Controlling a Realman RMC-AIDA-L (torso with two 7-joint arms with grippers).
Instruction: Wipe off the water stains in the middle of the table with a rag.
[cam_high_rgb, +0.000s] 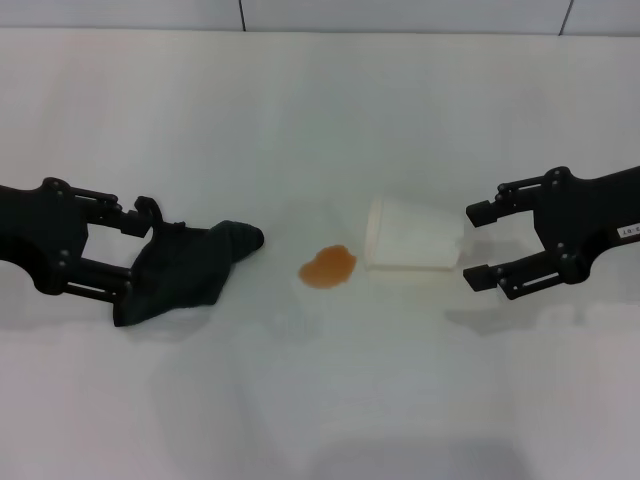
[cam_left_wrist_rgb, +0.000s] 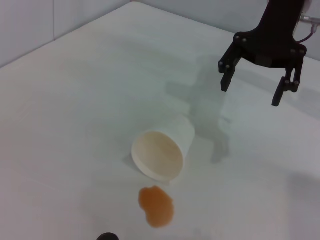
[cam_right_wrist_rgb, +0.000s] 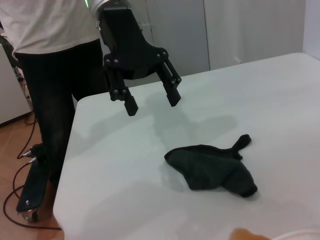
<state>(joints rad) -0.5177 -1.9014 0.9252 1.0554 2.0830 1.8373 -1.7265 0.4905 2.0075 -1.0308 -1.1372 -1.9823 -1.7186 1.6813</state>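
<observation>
We note the rag lying crumpled on the table, left of centre, with one narrow end reaching toward the water stains. The stains form a single orange-brown blotch near the middle of the table, apart from the rag's tip.

Just right of the blotch a white paper cup lies on its side; in the left wrist view its open mouth faces the blotch, rim nearly touching the liquid.

Left gripper: in the head view it overlaps the rag's outer end. In the right wrist view it hangs above the table with fingers spread wide and nothing between them, the rag lying flat below and to one side. We record it as open and holding nothing.

Right gripper: just beside the cup's base, fingers spread wide, holding nothing. In the left wrist view it hovers above the table beyond the cup.

A person in dark trousers stands past the table's edge.
</observation>
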